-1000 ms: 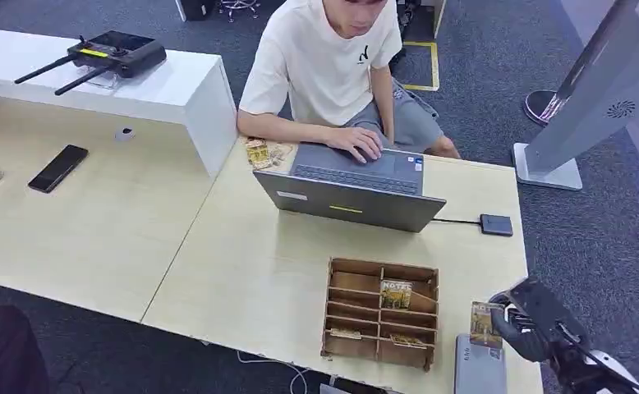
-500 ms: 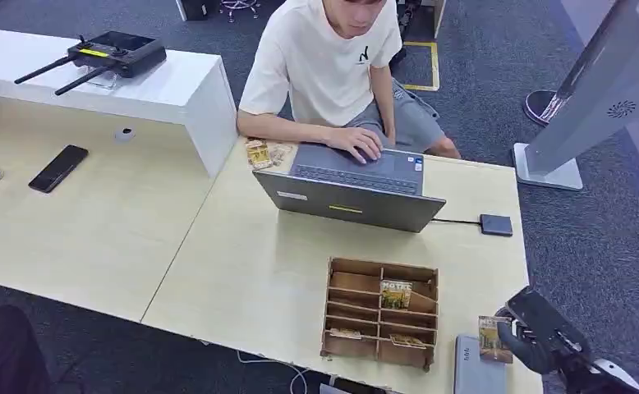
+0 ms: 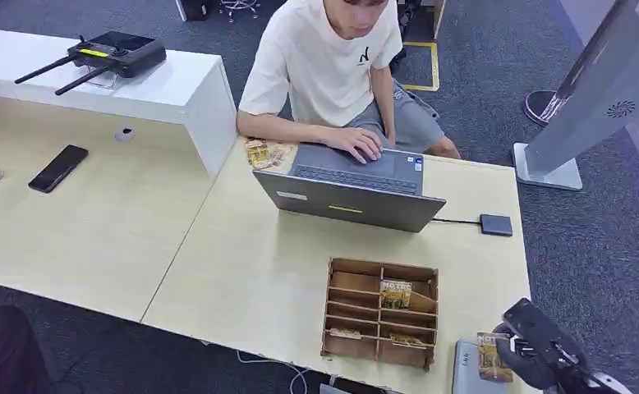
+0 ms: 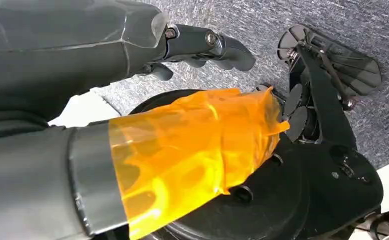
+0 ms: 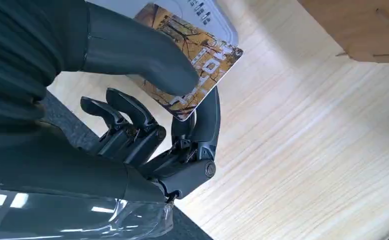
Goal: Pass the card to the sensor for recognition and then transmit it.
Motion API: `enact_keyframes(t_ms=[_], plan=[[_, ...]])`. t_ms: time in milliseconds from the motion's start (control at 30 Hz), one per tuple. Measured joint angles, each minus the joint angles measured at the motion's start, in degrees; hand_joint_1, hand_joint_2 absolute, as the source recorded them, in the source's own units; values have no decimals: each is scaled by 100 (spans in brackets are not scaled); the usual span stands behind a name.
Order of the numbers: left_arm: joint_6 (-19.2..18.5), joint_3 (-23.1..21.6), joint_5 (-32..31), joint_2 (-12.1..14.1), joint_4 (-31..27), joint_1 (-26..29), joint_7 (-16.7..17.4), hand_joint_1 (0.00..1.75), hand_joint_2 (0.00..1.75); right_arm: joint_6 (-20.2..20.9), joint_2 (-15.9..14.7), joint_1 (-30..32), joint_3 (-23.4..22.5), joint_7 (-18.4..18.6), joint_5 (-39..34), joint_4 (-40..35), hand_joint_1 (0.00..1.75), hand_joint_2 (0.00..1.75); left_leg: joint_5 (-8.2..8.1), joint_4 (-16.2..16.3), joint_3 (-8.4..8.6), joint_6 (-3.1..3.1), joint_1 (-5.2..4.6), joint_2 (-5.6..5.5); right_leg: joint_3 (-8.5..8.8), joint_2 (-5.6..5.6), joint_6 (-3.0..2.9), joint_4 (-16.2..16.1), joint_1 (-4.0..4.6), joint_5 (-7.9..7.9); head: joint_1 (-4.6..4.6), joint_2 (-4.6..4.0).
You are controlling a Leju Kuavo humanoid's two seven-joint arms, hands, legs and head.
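Note:
My right hand [image 3: 540, 345] pinches a yellow-brown picture card [image 3: 494, 356] at the table's near right corner. The card hangs over the flat grey sensor [image 3: 471, 371], partly covering it. In the right wrist view the thumb [image 5: 142, 50] presses on top of the card [image 5: 202, 65] with a finger beneath it, and the sensor [image 5: 217, 15] lies right behind. My left hand [image 4: 132, 125] hangs beside my body over grey carpet, holding nothing, its fingers [image 4: 207, 45] apart and its thumb wrapped in orange tape.
A wooden slotted box [image 3: 341, 283] with cards [image 3: 396, 294] in it stands just left of the sensor. Beyond it a person [image 3: 333, 66] types on a grey laptop [image 3: 349, 197]. A small black device [image 3: 495, 224] on a cable lies at the table's right edge.
My right hand has carried the card down toward the table's near edge and a little right, from beside the sensor's far end to over the sensor. The person keeps typing.

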Motion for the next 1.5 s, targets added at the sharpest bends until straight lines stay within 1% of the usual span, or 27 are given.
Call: enact_keyframes(t_ms=[500, 700, 1500], plan=[[-55, 0, -44, 35, 0, 0, 9, 0, 0, -92, 0, 5, 76, 26, -28, 2, 175, 175, 0, 0, 0, 0, 0, 0, 0, 0, 0, 0, 0, 0, 0, 0], [48, 11, -31, 20, 0, -1, 7, 0, 0, -111, 0, 11, 79, 28, -20, 2, 175, 175, 0, 0, 0, 0, 0, 0, 0, 0, 0, 0, 0, 0, 0, 0], [57, 20, -52, 15, 0, -11, 7, 0, 0, -219, 39, 12, 116, 31, 77, 66, 175, 175, 0, 0, 0, 0, 0, 0, 0, 0, 0, 0, 0, 0, 0, 0]])
